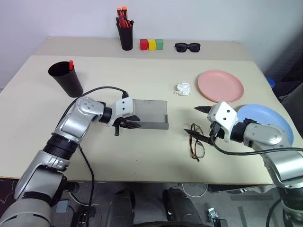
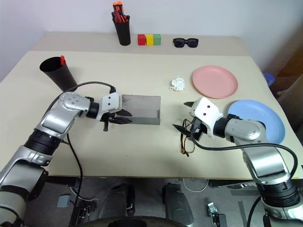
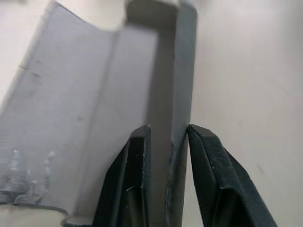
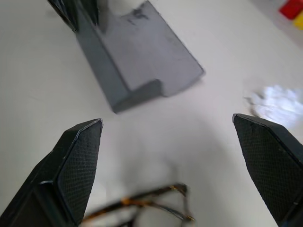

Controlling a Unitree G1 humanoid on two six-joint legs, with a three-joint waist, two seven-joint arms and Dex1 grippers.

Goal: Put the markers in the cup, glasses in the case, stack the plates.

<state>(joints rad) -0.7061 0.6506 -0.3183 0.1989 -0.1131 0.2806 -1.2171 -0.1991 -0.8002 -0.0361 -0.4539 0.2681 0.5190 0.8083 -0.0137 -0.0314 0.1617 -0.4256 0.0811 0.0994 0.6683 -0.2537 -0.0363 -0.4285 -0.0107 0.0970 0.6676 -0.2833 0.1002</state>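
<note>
The grey case [image 1: 150,113] lies open in the middle of the bench [image 1: 142,161], with its lid flat toward the far side. The left gripper [image 1: 129,125] is at the left end of the case, and its jaws sit on either side of the near wall there, a little apart, so it cannot be told if they press it. The right gripper [image 1: 200,123] hangs over the brown glasses [image 1: 196,143], which lie on the bench near the front edge, to the right of the case. Its jaws are spread wide and hold nothing. The pink plate [image 1: 220,85] sits on the right side, farther back, and the blue plate [image 1: 265,118] sits nearer, at the right edge; they are close together but not stacked. The wide black cup [image 1: 66,78] stands far to the left with a red marker tip [image 1: 71,65] poking out of it. A small ball of white paper [image 1: 183,88] lies just left of the pink plate.
</note>
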